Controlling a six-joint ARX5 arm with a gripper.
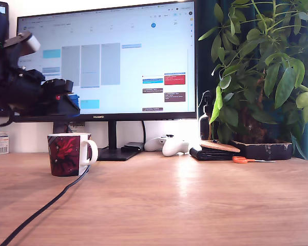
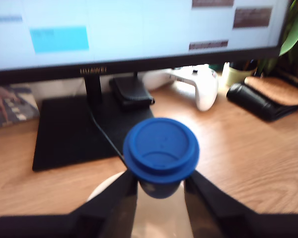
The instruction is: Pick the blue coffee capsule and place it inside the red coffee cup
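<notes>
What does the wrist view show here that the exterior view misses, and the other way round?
Only the wrist view shows the blue coffee capsule whole, rim up, clamped between the gripper fingers, with a white rim just beneath it. Only the exterior view shows the red coffee cup standing on the desk directly under the raised arm, with its pattern and handle. Both share the monitor, the white game controller and the dark wallet.
</notes>
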